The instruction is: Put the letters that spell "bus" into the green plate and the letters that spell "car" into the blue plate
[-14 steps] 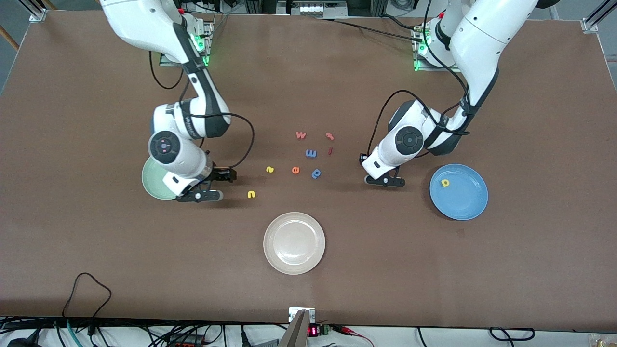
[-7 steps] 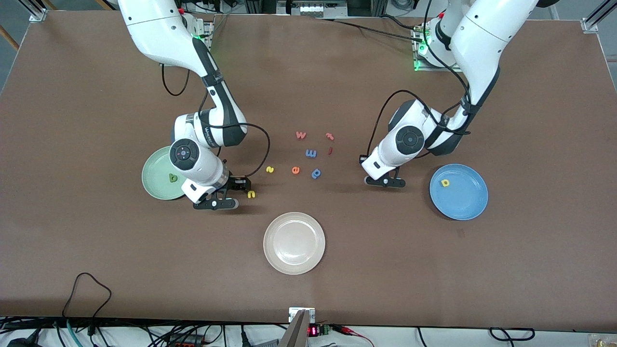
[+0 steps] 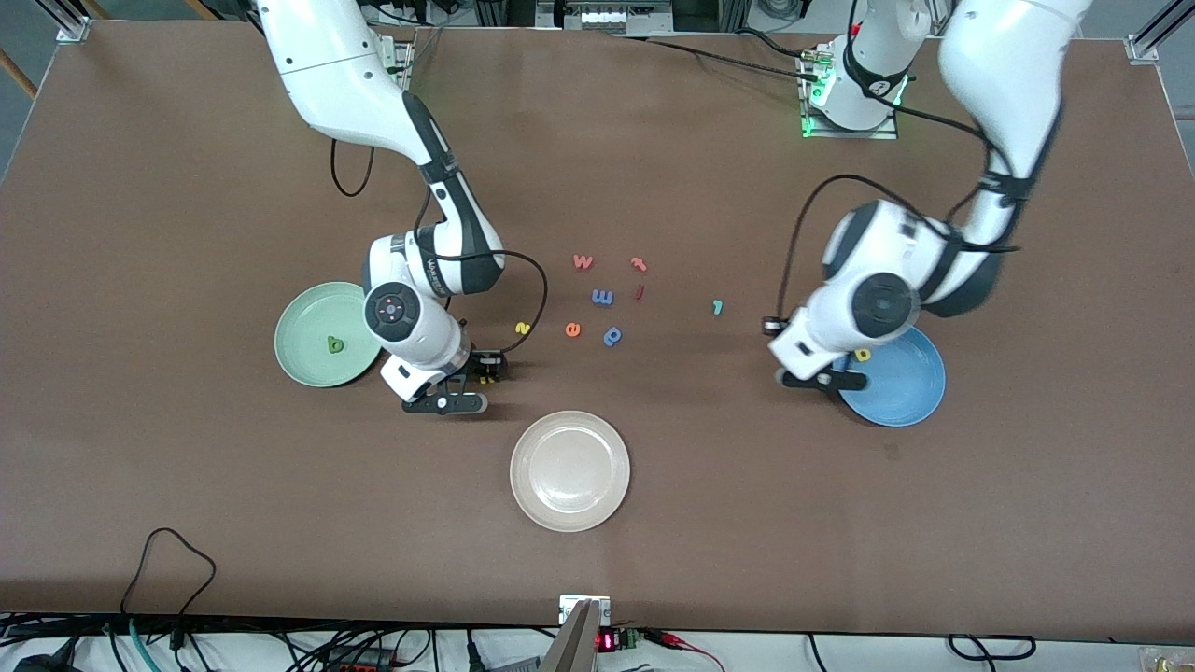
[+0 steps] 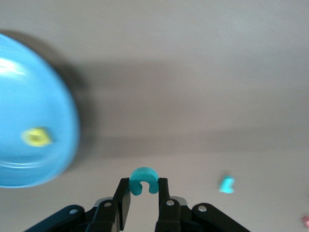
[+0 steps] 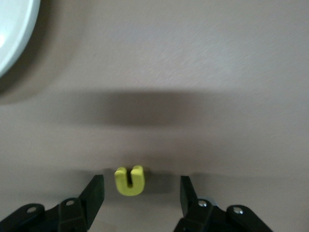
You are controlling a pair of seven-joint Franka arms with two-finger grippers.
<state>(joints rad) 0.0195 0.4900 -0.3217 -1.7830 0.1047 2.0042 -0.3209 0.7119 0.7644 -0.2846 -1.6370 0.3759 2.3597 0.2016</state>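
Observation:
My left gripper is shut on the teal "c" and hangs at the edge of the blue plate, which holds the yellow "a". The teal "r" lies on the table beside it, toward the middle. My right gripper is open and low, with the yellow "u" between its fingers, untouched. In the front view that gripper hides the "u". The green plate holds the dark green "b". The yellow "s" lies beside the right gripper.
A cream-white plate sits nearer the front camera at mid-table. Loose letters lie in the middle: an orange "e", a blue "a"-like letter, a blue "m", a red "w" and red "r".
The left gripper shut on the "c" and carried it to the blue plate's edge, uncovering the teal "r". The right gripper swung from the green plate to the "u", its fingers narrowing.

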